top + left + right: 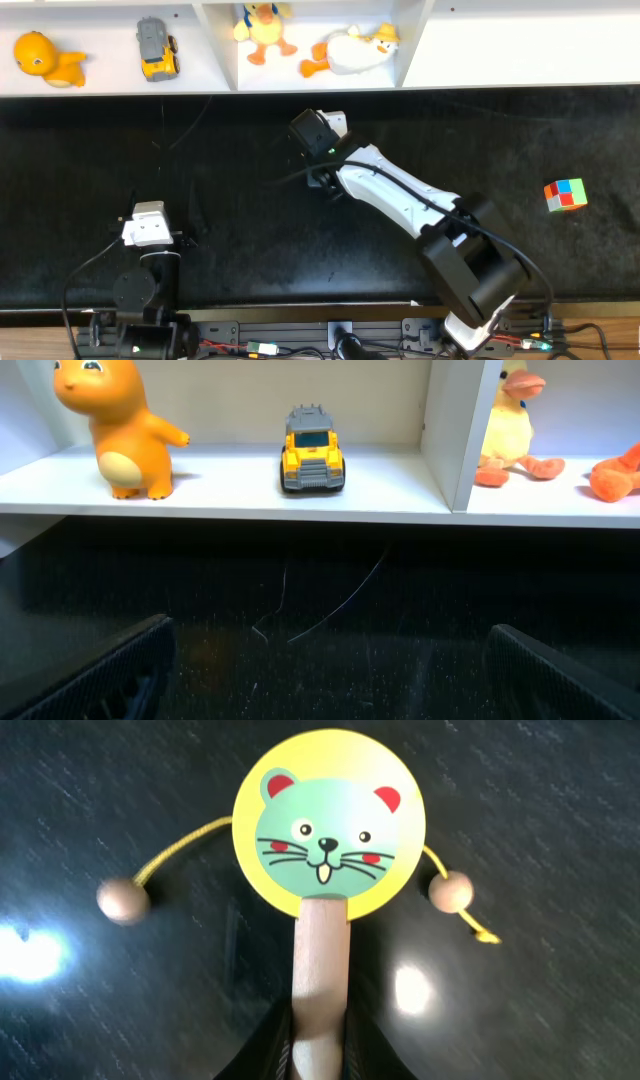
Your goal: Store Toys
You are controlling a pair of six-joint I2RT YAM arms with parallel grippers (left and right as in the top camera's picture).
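Observation:
A wooden rattle drum (329, 830) with a yellow rim and a green cat face hangs over the black mat (560, 800). Its handle (322, 970) runs down between the fingers of my right gripper (320, 1055), which is shut on it. Two wooden beads (123, 901) dangle on yellow strings at either side. In the top view the right gripper (318, 135) is at the middle of the table, just in front of the white shelf (320, 80). My left gripper (150, 222) sits near its base at the left, open (330, 680) and holding nothing.
On the shelf stand an orange figure (48, 58) (115, 425), a yellow truck (157, 48) (313, 450), a yellow duck plush (263, 28) (510, 425) and a white duck plush (355, 50). A coloured cube (565, 194) lies on the mat at the far right.

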